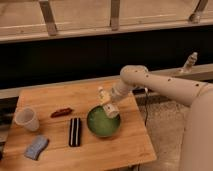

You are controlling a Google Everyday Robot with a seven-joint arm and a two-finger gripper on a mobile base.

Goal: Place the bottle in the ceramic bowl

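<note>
The green ceramic bowl sits on the wooden table, right of centre. My gripper hangs over the bowl's far rim, reaching in from the right on the white arm. It is shut on the small cream-white bottle, which sticks up and to the left out of the fingers, just above the bowl's back edge. The bottle's lower part is hidden by the gripper.
A translucent plastic cup stands at the table's left. A small red object, a black bar and a blue sponge lie left of the bowl. A slim clear bottle stands on the ledge at the right.
</note>
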